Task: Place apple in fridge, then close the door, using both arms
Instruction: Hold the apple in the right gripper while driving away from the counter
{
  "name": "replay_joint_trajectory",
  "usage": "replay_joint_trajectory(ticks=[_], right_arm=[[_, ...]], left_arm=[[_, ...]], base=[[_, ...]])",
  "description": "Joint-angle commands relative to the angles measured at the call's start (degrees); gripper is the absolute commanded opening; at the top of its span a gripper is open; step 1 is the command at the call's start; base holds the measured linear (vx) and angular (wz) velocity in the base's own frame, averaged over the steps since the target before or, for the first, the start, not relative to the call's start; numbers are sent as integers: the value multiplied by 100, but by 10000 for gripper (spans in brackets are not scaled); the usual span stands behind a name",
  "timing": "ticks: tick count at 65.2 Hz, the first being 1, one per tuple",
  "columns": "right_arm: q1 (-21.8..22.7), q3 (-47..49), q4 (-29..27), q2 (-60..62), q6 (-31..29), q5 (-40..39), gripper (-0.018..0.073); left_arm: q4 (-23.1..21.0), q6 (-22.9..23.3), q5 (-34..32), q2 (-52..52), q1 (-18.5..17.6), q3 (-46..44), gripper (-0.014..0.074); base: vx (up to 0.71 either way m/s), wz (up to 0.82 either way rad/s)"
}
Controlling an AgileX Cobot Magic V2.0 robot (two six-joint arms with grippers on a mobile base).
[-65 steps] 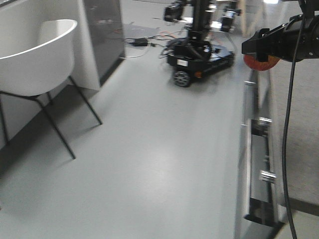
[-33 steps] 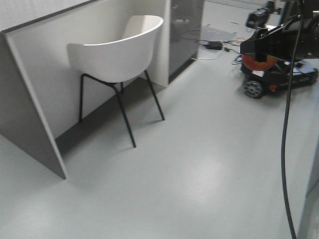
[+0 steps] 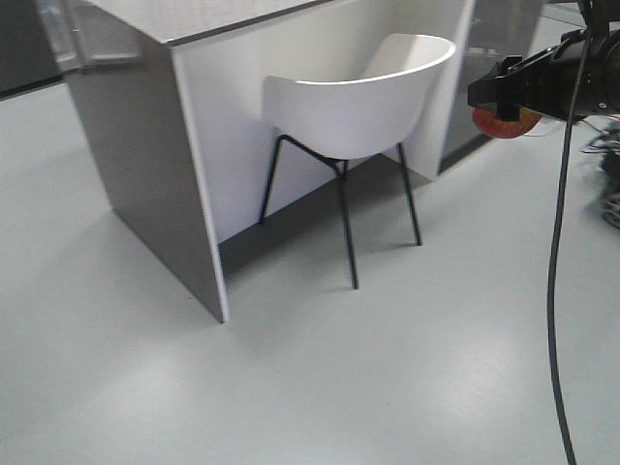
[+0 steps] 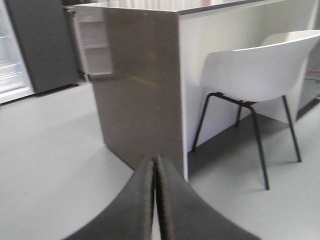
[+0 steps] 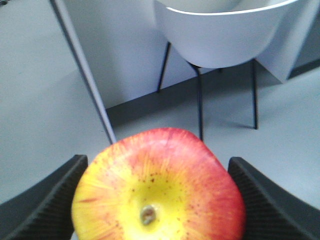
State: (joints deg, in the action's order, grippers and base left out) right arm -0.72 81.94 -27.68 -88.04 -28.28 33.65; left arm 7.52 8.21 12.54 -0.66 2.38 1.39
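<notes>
The fist-sized red-and-yellow apple [image 5: 160,195] is clamped between the ribbed black jaws of the right gripper [image 5: 157,172]. Its stem dimple is turned to the wrist camera, and it is carried high above the pale grey floor [image 3: 291,387] at the right of the scene. The jaws of the left gripper [image 4: 154,162] are pressed together on nothing. The tall dark grey fridge [image 4: 45,45] is seen at the far left of the left wrist view and in the top left corner of the front-facing view. What appears to be its white-lined door [image 4: 95,45] stands open beside it, and both are well apart from the apple.

Only the round flanks are gripped, so the apple could be rolled out of the jaws by a jolt or a sharp turn of the base and bruised on the hard floor. The white shell chair on thin black legs [image 3: 368,97] and the grey-sided white table [image 3: 136,165] appear to lie towards the fridge, and could be clipped if the path is cut close. The slack black cable [image 3: 557,291] could be snagged on the chair back. The open door could be struck by the raised arm on approach.
</notes>
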Motion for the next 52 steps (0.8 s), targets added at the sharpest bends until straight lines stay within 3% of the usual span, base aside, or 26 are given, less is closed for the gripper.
replay_joint_trajectory(ticks=[1, 52], right_arm=[[6, 195, -129, 253, -42, -335, 165], [6, 195, -129, 253, -42, -333, 165]], left_arm=[[-38, -2, -387, -90, -34, 164, -6], [-38, -2, -387, -90, -34, 164, -6]], base=[[1, 47], [1, 44]])
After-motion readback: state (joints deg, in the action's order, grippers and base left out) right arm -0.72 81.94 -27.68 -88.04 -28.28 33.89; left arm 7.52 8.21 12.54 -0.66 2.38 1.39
